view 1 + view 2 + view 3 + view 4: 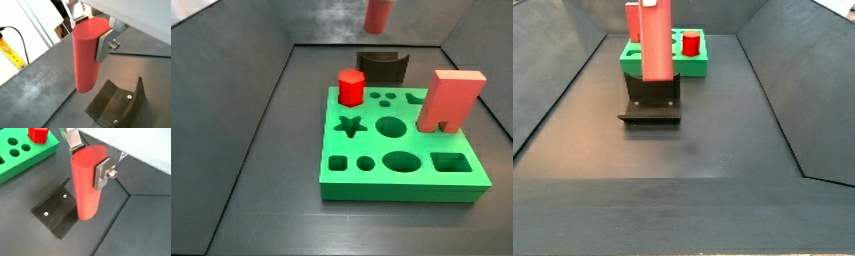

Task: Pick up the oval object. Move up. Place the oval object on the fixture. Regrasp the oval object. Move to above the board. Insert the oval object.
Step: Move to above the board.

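Pincer (93, 31) clamped on the upper end of the upright oval object (87, 57), suspended clear above the fixture (57, 213) beside the board (401, 150).

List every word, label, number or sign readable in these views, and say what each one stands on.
Readable text: none.
Yellow strip at the edge of a wrist view: dark marks, too blurred to read.
Oval object, held upright above the floor in the gripper: no marking.
Board, fixture, red hexagonal peg, salmon block: no marking.
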Controlling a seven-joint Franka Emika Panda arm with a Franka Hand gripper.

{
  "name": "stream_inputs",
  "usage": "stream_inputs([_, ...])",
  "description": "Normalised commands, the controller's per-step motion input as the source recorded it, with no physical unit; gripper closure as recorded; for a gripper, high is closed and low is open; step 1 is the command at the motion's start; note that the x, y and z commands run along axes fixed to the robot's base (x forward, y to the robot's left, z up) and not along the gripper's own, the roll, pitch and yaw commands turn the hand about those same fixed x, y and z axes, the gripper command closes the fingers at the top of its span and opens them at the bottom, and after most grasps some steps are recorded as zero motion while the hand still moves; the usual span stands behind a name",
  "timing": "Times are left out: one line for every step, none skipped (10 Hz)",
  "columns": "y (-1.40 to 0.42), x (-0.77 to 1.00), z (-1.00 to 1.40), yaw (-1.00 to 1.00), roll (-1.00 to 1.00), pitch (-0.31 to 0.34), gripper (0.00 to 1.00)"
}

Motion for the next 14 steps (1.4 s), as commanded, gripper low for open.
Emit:
stream_inputs([0.02, -0.07, 0.87, 0.04, -0.06, 0.12, 1.0])
stream_inputs([0.01, -0.03, 0.66, 0.04, -0.07, 0.11, 1.0])
stream_inputs([0.0, -0.01, 0.5, 0.04, -0.06, 0.109, 1.0])
stream_inputs([-0.01, 0.01, 0.35, 0.03, -0.06, 0.118, 1.0])
stream_inputs([-0.01, 0.01, 0.2, 0.03, -0.06, 0.132, 1.0])
stream_inputs([-1.0, -0.38, 0.25, 1.0, -0.31, 0.034, 1.0])
stream_inputs([-1.0, -0.38, 0.25, 1.0, -0.31, 0.029, 1.0])
stream_inputs([-1.0, -0.38, 0.26, 1.0, -0.3, 0.01, 1.0])
stream_inputs([-1.0, -0.37, 0.25, 1.0, -0.3, -0.007, 1.0])
stream_inputs([-1.0, -0.36, 0.26, 1.0, -0.29, -0.029, 1.0])
stream_inputs([-1.0, -0.36, 0.27, 1.0, -0.28, -0.04, 1.0])
stream_inputs([-1.0, -0.35, 0.27, 1.0, -0.27, -0.07, 1.0])
stream_inputs([-1.0, -0.35, 0.28, 1.0, -0.26, -0.079, 1.0])
stream_inputs([-0.99, -0.34, 0.29, 1.0, -0.25, -0.101, 1.0])
